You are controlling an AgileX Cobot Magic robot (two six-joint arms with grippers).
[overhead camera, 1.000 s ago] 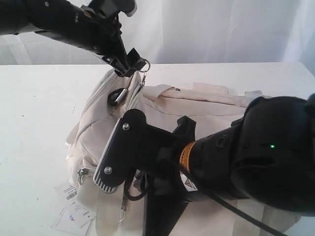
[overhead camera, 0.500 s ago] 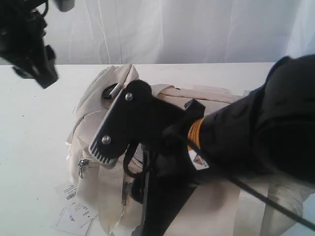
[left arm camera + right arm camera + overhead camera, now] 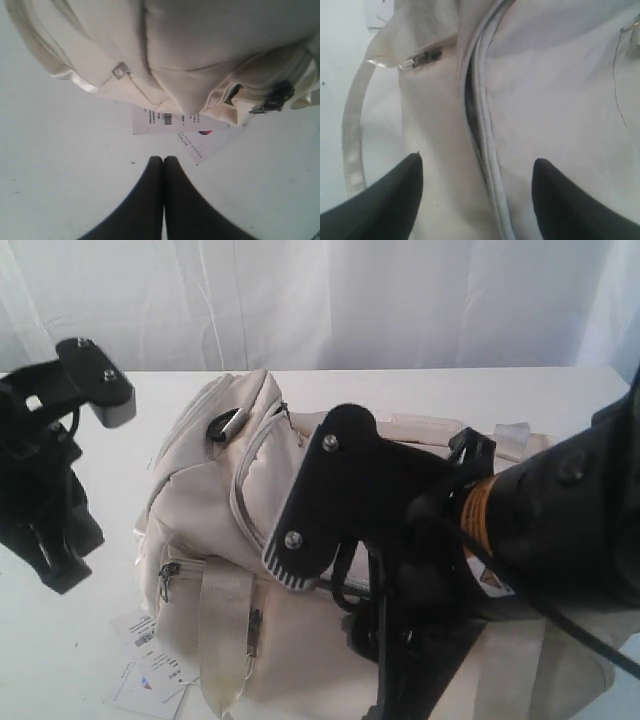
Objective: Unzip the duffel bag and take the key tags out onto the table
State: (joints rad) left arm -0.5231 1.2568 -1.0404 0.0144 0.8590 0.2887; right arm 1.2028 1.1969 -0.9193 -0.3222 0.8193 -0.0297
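Left arm (image 3: 40,500) swung off the duffel bag (image 3: 215,490) to bare surface (image 3: 100,640) beside it, left fingers (image 3: 151,175) pressed together, empty. Right fingers (image 3: 400,187) half spread over the bag's partly open zip (image 3: 476,115). Bag lies mid-surface.

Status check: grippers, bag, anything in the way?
Left gripper shut, empty, over the table near the paper tag. Right gripper open above the bag, at a partly open zip. Key tags not in sight. Nothing blocking the zip.

White barcode hang tags (image 3: 150,670) lying flat; curtain (image 3: 400,300) behind.
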